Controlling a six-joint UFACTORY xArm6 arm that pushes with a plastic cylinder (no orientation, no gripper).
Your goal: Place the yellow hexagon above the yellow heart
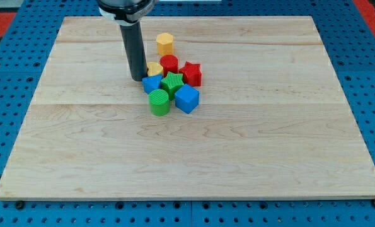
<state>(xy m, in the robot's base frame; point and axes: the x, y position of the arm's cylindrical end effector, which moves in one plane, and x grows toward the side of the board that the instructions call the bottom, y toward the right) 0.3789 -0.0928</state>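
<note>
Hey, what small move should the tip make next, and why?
Probably lift clear... no: slide my tip away toward the view's left. The yellow hexagon already sits above the yellow heart, and my tip is right beside the heart, so further pushing risks shifting it.

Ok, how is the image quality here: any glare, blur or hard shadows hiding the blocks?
Camera view: even, soft lighting, no glare on the wooden board; blocks sharp, with only faint shadows. My tip sits just left of the yellow heart, partly hiding it; the yellow hexagon is fully clear.
</note>
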